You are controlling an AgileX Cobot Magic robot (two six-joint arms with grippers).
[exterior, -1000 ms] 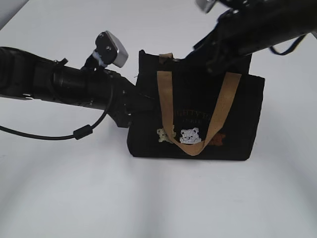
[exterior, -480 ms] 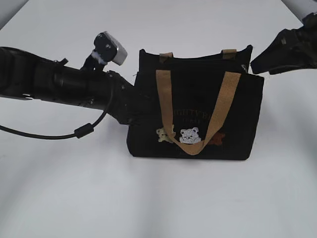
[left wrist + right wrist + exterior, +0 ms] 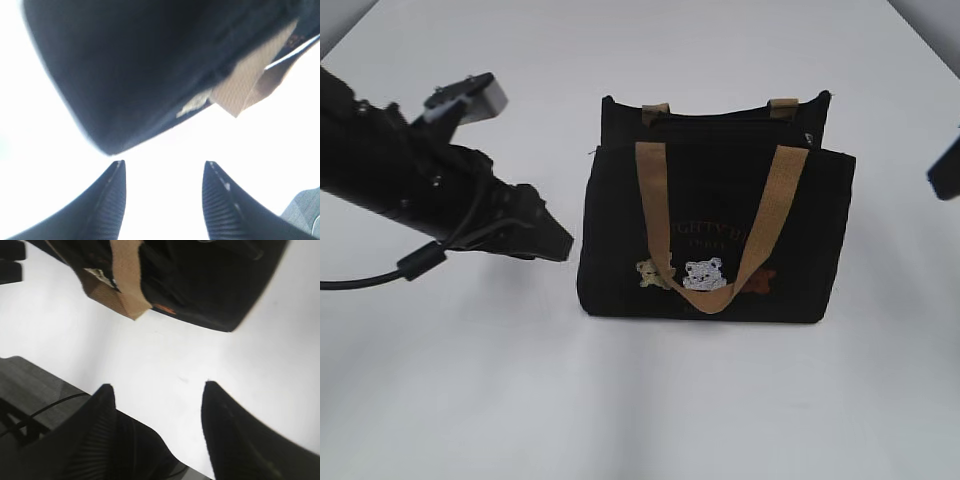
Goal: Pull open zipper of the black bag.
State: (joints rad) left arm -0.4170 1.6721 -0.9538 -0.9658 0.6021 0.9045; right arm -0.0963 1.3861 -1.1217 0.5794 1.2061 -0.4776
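Standing upright near the middle of the white tabletop [image 3: 650, 400]: small black fabric tote bag [image 3: 715, 215] with two tan webbing handles, the front handle [image 3: 660, 200] hanging in a U over the front panel. Faint gold lettering across the front, partly covered by the handle and hard to read; below it, little bear patches [image 3: 704, 273], the rightmost half hidden behind the strap. Along the top, between the front and rear panels, a dark zipper line [image 3: 725, 125], black on black and barely separable from the fabric; whether open or closed, impossible to tell. At its right end, a small silver glint [image 3: 807, 140], too small to make out as clasp or ring.

To the left, near the bag's left side but apart from it: black left gripper [image 3: 560, 243], at the end of a dark arm with a grey wrist camera [image 3: 480, 97] and a trailing black cable [image 3: 380, 278]. In the left wrist view, two ribbed black fingers [image 3: 107, 207] spread apart with bare white table between them, nothing held; above them the bag's blurred lower corner [image 3: 125, 75] and a fold of tan strap.

At the far right edge, only a dark sliver of the right gripper [image 3: 946, 170], cut off by the frame, well apart from the bag. In the right wrist view, fingers [image 3: 240, 440] likewise parted and empty, the bag's bottom corner [image 3: 220, 285] beyond them.
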